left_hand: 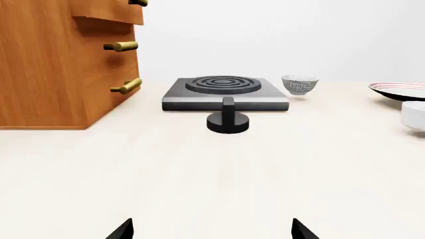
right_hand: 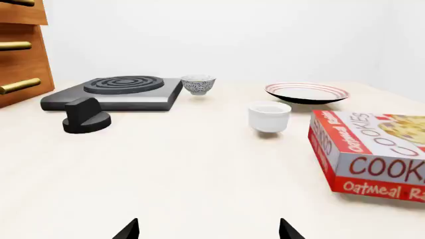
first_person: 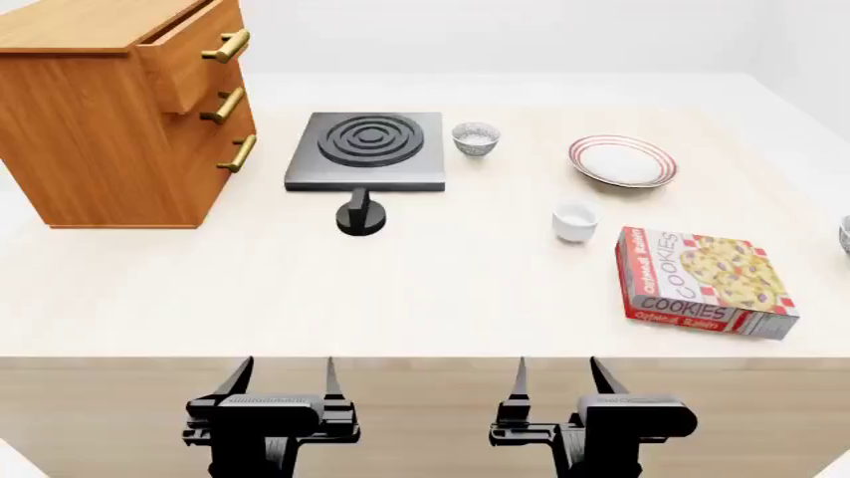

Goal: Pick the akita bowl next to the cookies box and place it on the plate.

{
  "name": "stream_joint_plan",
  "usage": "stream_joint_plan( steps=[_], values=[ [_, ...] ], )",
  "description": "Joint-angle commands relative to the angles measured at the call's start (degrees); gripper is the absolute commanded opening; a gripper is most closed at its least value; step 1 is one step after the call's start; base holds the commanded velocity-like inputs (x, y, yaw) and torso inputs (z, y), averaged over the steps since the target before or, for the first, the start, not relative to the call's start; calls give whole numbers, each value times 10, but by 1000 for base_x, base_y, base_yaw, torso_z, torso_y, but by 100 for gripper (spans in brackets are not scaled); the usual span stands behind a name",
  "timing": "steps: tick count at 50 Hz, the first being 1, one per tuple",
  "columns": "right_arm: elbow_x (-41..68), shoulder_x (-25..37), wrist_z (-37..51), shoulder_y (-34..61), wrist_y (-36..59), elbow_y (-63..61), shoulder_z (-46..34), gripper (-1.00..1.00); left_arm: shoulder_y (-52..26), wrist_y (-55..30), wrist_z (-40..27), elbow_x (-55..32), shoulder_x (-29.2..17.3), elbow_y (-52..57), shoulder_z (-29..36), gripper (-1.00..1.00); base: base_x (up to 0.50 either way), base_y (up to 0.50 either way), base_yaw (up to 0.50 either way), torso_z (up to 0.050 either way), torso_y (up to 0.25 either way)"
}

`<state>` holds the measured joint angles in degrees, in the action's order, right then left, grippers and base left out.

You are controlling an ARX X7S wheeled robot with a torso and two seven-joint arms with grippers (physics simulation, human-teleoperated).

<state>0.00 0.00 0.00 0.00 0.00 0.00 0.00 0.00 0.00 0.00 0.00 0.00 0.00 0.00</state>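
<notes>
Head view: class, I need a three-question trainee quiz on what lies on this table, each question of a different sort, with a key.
1. True or false: the white cup stands on the table, apart from the plate.
2. Which lies nearest the stove burner? A) cookies box B) speckled bowl C) plate
3. Fill in: the left gripper and the right gripper are both ____.
Key: 1 true; 2 B; 3 open.
</notes>
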Motion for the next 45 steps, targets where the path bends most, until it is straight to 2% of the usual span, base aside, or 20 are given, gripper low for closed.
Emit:
stream_joint_plan(
  steps=[1, 4, 15, 16, 17, 20, 24, 29, 34, 45],
  values=[
    [-8, 10, 20, -6, -6, -1, -16, 100, 2, -16, 3, -20, -11, 7, 10, 100, 0, 0, 0, 0, 0],
    [-20, 20, 26, -15, -30, -9, -35, 100, 2, -15, 8, -44, -18, 8, 15, 100, 0, 0, 0, 0, 0],
    [2, 34, 26, -22, -43, -19, -53, 100, 0, -7, -11, -46, -32, 1, 28, 100, 0, 0, 0, 0, 0],
    [60, 0, 86, 81, -86, 86, -86, 100, -7, 86, -6, 31, -20, -86, 19, 100, 0, 0, 0, 0, 0],
    [-17, 10, 0, -5, -50, 0, -25, 100, 0, 0, 11, -29, -15, -4, 7, 100, 0, 0, 0, 0, 0],
    [-28, 19, -3, -38, -55, -55, -38, 100, 1, 13, 6, -36, -22, -4, 9, 100, 0, 0, 0, 0, 0],
    [-2, 32, -10, -41, -59, -62, -37, 100, 11, 32, -3, -36, -27, 6, 14, 100, 0, 0, 0, 0, 0],
    [-26, 44, 10, -55, -53, -122, -36, 100, 20, 38, -27, -28, -29, 33, 21, 100, 0, -22, 0, 0, 0],
    [-24, 52, 20, -67, -54, -158, -28, 100, 24, 46, -26, -33, -34, 37, 31, 100, -148, -500, 0, 0, 0],
    [-4, 63, 24, -59, -52, -145, -29, 100, 19, 48, -36, -39, -45, 35, 42, 100, -152, -500, 0, 0, 0]
  ],
)
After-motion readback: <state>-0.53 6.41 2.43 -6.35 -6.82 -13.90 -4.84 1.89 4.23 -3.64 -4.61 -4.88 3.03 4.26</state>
